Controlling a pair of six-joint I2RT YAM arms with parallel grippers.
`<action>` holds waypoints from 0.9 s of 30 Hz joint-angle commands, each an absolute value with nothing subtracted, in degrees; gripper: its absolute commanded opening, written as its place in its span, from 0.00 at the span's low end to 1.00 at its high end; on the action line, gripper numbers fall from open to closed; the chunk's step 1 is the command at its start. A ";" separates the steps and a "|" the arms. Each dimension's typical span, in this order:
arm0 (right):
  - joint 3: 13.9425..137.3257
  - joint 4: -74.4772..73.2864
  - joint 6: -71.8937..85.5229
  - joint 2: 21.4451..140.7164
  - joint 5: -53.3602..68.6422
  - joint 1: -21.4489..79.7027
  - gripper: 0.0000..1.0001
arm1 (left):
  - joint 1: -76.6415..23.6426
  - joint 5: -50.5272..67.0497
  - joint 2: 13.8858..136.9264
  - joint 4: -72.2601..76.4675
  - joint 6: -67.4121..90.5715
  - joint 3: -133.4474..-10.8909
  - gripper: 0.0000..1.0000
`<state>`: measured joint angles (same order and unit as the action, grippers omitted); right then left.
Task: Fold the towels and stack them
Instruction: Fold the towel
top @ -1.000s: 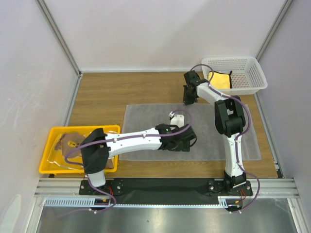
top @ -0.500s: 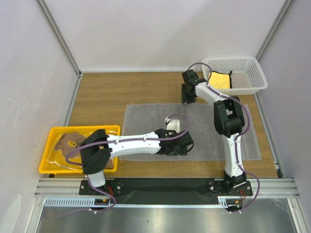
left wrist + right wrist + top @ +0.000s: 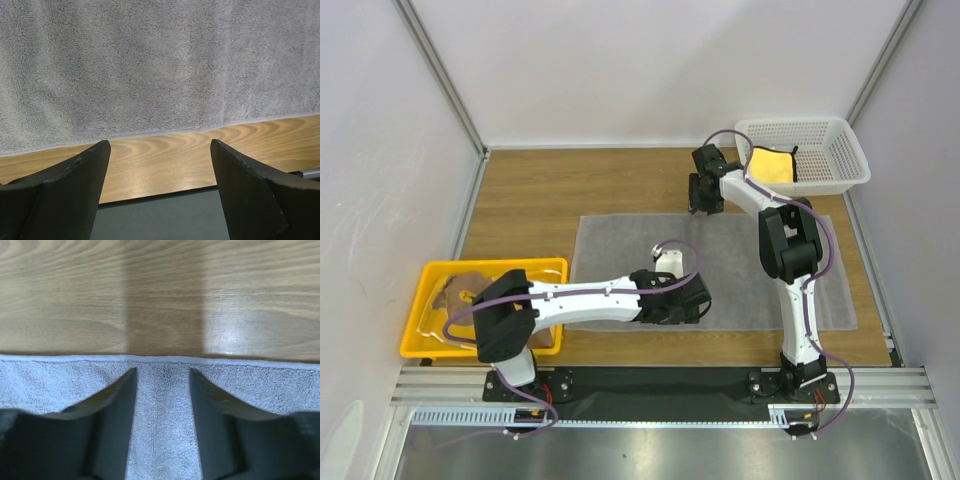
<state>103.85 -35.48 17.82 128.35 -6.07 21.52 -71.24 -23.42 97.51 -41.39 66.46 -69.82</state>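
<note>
Grey towel [image 3: 620,250] lies spread flat on the desk [image 3: 535,190], long axis left to right, both long hems straight.

Left claw [image 3: 160,145] – wide apart, nothing between its tips. It sits over bare wood at the near hem, and the cloth lies just ahead of it.

Right claw [image 3: 160,372] – parted more narrowly and holding nothing. Its tips are over the towel just inside the far hem, with wood beyond. Cannot tell whether they touch the pile.

The two claws face each other across the short axis, a little left of the towel's middle. Judgement: a fold would carry one long hem toward the other, and each arm is nearest its own hem.

Yellow towel [image 3: 772,165] is in the mesh basket [image 3: 855,160]. Bear towel [image 3: 460,292] is in the yellow tray [image 3: 415,312].
</note>
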 commanded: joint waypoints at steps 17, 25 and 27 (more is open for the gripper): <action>102.13 -34.72 15.65 128.49 -9.49 22.41 0.33 | -74.00 -23.90 99.05 -40.51 65.21 -73.91 0.86; 100.64 -34.02 15.12 128.94 -9.93 23.03 0.16 | -75.15 -24.52 103.27 -44.73 65.39 -79.27 0.86; 99.24 -33.23 15.12 128.15 -9.50 22.94 0.10 | -75.15 -24.78 103.54 -45.35 66.18 -79.80 0.85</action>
